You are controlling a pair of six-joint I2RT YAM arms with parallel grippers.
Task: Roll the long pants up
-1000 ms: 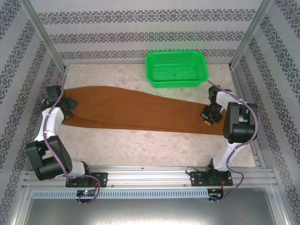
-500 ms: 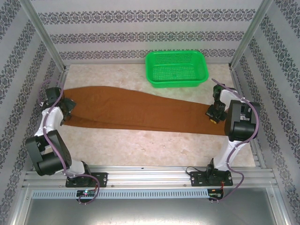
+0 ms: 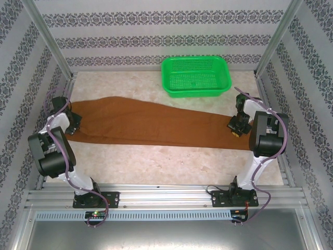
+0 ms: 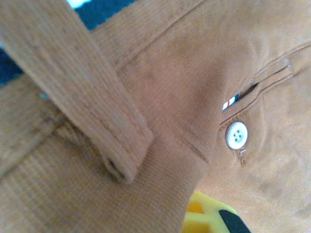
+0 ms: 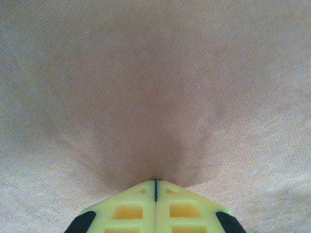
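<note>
- Looking from the top, you see the long pants (image 3: 151,122) lying flat on the surface (image 3: 156,166). They stretch almost from one side to the other. The waist end is on the left and the leg ends are on the right.
- From the top, the left gripper (image 3: 72,119) sits at the waist end and the right gripper (image 3: 235,128) sits at the leg end. The green basket (image 3: 196,78) stands just behind the pants.
- No part of the cloth is curled over itself. I think the rolling has not begun, so all of it is left for you to do.
- At the left wrist, you see the waist cloth very close up. A belt loop (image 4: 82,92) lies across it, and a small pale button (image 4: 237,135) sits to the right.
- One yellow finger (image 4: 206,217) pokes out from under the cloth at the bottom. The cloth hides the rest, but this gripper is pinching the pants.
- At the right wrist, the two yellow fingers are pressed together with brown cloth caught between their tips. Soft creases run in toward that spot, so this gripper is pinching the pants.
- My guess is that the pants are just being held and laid out straight. One end needs to be turned over first, and then you roll it along to the other end.
</note>
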